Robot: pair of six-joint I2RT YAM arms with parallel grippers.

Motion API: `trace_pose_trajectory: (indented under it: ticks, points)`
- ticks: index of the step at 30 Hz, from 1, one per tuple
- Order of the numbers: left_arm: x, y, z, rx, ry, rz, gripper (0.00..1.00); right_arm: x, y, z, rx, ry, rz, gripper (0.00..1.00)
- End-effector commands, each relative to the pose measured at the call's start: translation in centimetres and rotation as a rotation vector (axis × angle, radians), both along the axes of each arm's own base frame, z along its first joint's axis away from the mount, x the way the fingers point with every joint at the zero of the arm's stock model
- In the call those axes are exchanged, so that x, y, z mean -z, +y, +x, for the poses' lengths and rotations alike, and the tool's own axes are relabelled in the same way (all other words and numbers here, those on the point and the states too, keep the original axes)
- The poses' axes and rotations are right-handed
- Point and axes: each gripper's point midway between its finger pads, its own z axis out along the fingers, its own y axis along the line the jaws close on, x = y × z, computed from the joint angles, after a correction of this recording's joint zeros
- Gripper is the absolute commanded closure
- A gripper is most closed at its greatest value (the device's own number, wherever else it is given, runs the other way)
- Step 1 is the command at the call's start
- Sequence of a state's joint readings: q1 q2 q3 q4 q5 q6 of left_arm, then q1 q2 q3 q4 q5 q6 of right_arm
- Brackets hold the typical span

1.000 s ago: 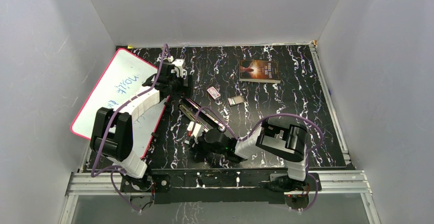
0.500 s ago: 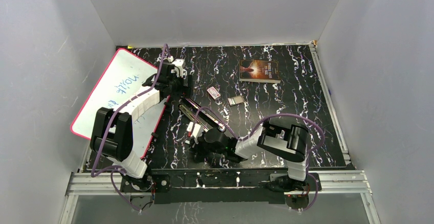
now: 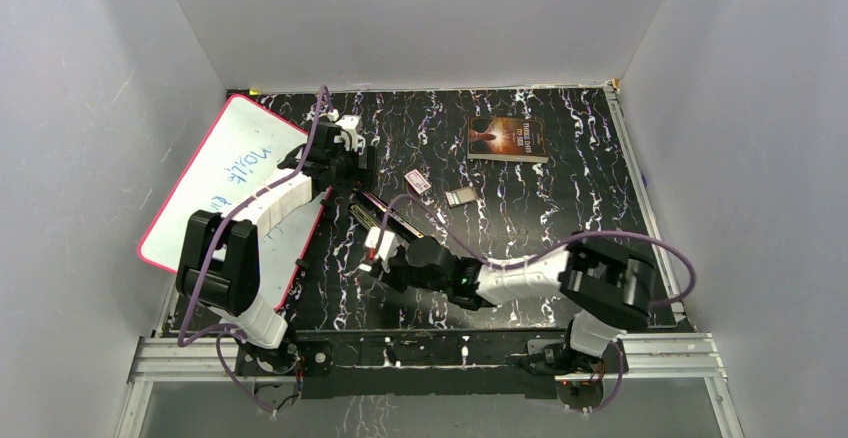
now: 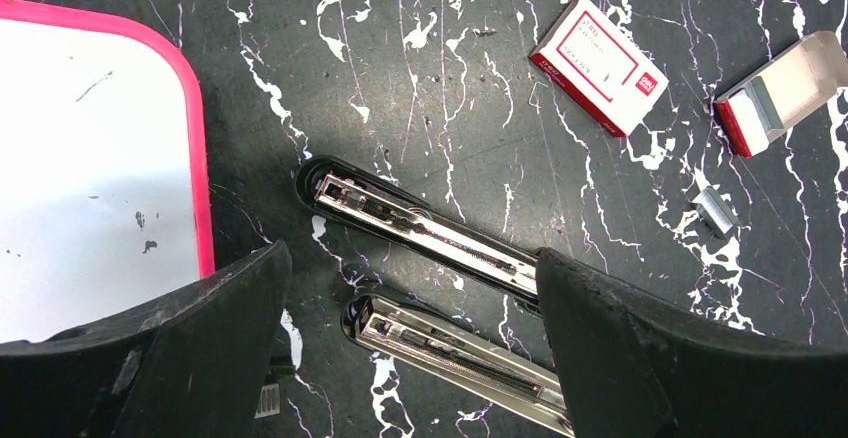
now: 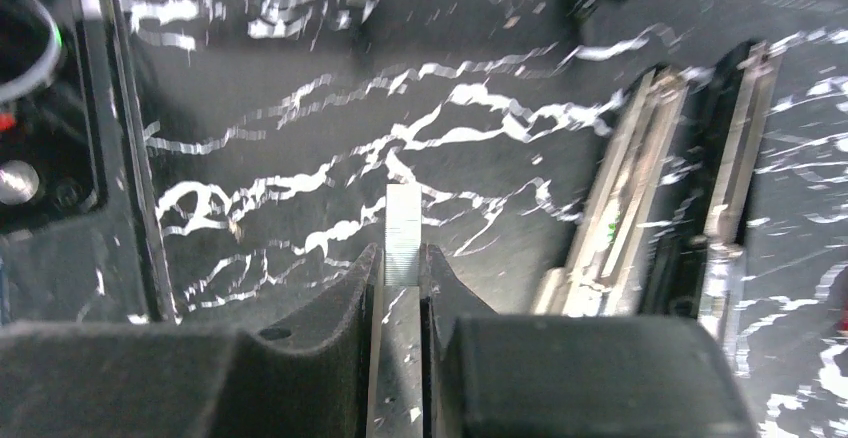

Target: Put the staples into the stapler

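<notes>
We see the right gripper (image 5: 400, 263) pinching a strip of staples (image 5: 404, 220) between its fingers. The strip stands out past the fingertips, above the black marbled table (image 5: 300, 108). The stapler (image 5: 640, 208) lies open to the right of this gripper, near the strip but apart from it, with its two long halves side by side.

The left gripper (image 4: 412, 263) is spread wide. In its own camera the stapler runs between its two fingers (image 4: 150, 358), and we cannot tell whether either finger touches it. Ahead of this gripper and to its right lie a closed red-and-white box (image 4: 600, 63), an open box (image 4: 780, 93) with its flap up, and a loose strip (image 4: 715, 208) of staples lying alone on the table. To its left is a whiteboard (image 4: 90, 158) with a pink rim.

Only the right wrist camera shows the pinched strip clearly. Only the left wrist camera shows the loose one clearly. The overhead camera alone shows a book (image 3: 507, 139) lying well beyond both grippers.

The whiteboard carries blue handwriting, which we cannot read with any certainty. The print on the closed box and on the book's cover is too small to make out.
</notes>
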State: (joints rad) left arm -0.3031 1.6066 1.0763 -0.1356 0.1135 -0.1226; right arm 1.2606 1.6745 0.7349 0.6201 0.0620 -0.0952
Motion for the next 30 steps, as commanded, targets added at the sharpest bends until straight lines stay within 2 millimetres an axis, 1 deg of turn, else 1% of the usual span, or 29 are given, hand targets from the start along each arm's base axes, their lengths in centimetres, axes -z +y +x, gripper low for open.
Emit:
trace_pose_trajectory:
  ticks: [1, 4, 8, 10, 13, 19, 30]
  points:
    - [-2.6, 0.0, 0.2, 0.008, -0.059, -0.019, 0.08, -5.4, -1.7, 2.4, 0.133, -0.005, 0.119, 1.00]
    - [-2.5, -0.2, 0.2, 0.010, -0.055, -0.026, 0.08, -5.9, -4.3, 4.0, 0.231, 0.036, 0.109, 1.00]
    - [-2.4, -0.3, 0.2, 0.013, -0.048, -0.033, 0.08, -5.7, -7.5, 5.7, 0.361, 0.089, 0.081, 1.00]
    - [-2.3, -0.4, 0.1, 0.013, -0.046, -0.033, 0.08, -5.2, -8.5, 6.5, 0.404, 0.117, 0.063, 1.00]
    - [-2.2, -0.4, 0.1, 0.013, -0.041, -0.034, 0.08, -4.7, -9.5, 7.8, 0.450, 0.153, 0.037, 1.00]
    - [-1.8, -0.4, 0.2, 0.015, -0.031, -0.033, 0.08, -3.3, -9.9, 9.1, 0.459, 0.217, -0.045, 1.00]
    - [-1.2, -0.6, 0.2, 0.019, -0.013, -0.032, 0.09, -3.0, -9.3, 10.6, 0.454, 0.263, -0.049, 1.00]
